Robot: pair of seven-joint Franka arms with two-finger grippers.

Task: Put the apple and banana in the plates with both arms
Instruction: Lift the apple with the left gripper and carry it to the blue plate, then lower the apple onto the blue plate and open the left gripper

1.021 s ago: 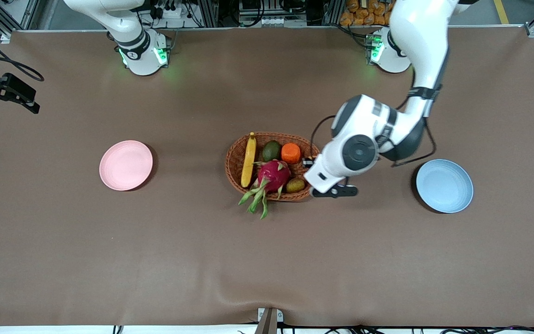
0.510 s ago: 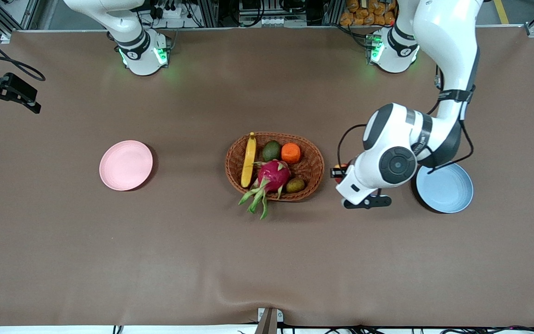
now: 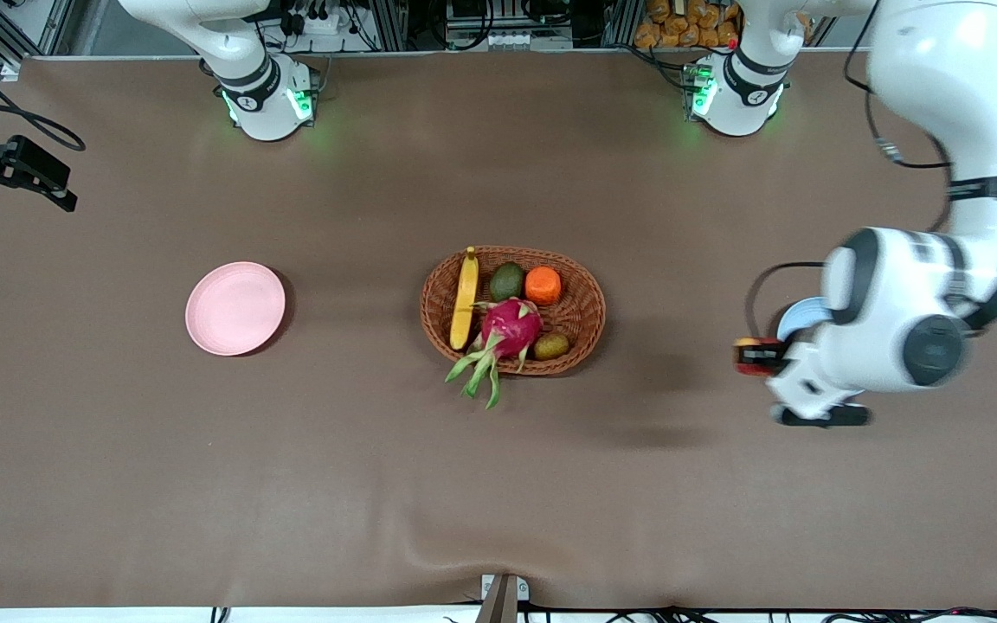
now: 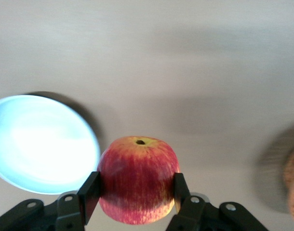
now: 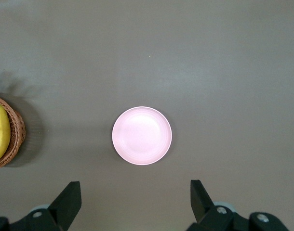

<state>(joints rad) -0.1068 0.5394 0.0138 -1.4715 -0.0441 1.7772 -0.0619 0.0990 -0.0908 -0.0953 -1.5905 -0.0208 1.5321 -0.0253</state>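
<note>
My left gripper (image 3: pixel 754 356) is shut on the red apple (image 4: pixel 137 178) and holds it in the air over the table, just at the basket-side rim of the pale blue plate (image 4: pixel 41 144). My left arm hides most of that plate (image 3: pixel 797 316) in the front view. The yellow banana (image 3: pixel 464 298) lies in the wicker basket (image 3: pixel 585 290) at the table's middle. My right gripper (image 5: pixel 135 192) is open and empty, high over the pale pink plate (image 5: pixel 141 135), which stands empty toward the right arm's end (image 3: pixel 234 309). The right arm waits.
The basket also holds a pink dragon fruit (image 3: pixel 509 329), an orange fruit (image 3: pixel 543 285), a green avocado (image 3: pixel 506 281) and a small brown fruit (image 3: pixel 551 346). The black device (image 3: pixel 9 169) at the left edge of the front view is my own right gripper.
My left gripper has carried the apple away from the basket to the blue plate's rim. The right arm has not moved.
</note>
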